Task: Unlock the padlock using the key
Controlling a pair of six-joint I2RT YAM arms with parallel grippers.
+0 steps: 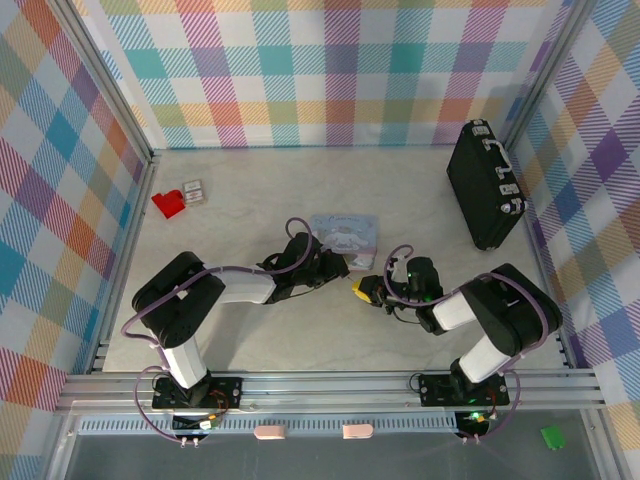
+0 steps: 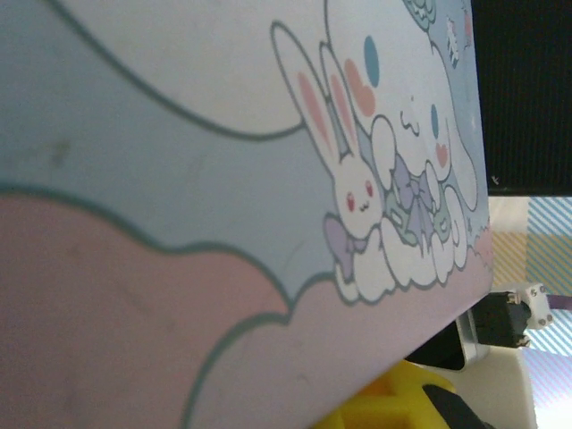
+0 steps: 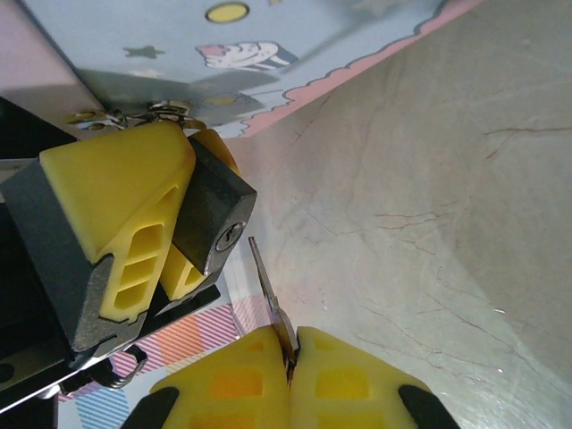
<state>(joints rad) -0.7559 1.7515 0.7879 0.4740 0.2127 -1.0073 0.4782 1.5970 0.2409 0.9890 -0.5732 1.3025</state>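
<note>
The right fingers (image 3: 349, 384) are pressed together on the key (image 3: 268, 290), its thin blade poking out past their tips. Just off the pastel tin's (image 3: 295, 27) near edge, above the table (image 3: 429, 223), the left fingers (image 3: 116, 197) clamp the padlock (image 3: 210, 206). Its keyhole (image 3: 231, 235) faces the blade. The blade tip sits just beside the keyhole and looks slanted across that face, so the right arm probably needs to square the key's long axis before pushing in.

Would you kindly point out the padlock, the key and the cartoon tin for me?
padlock (image 3: 210, 210), right wrist view, dark body beside the keyhole
key (image 3: 271, 295), right wrist view, middle of its blade
cartoon tin (image 1: 350, 232), top external view, printed lid
</note>
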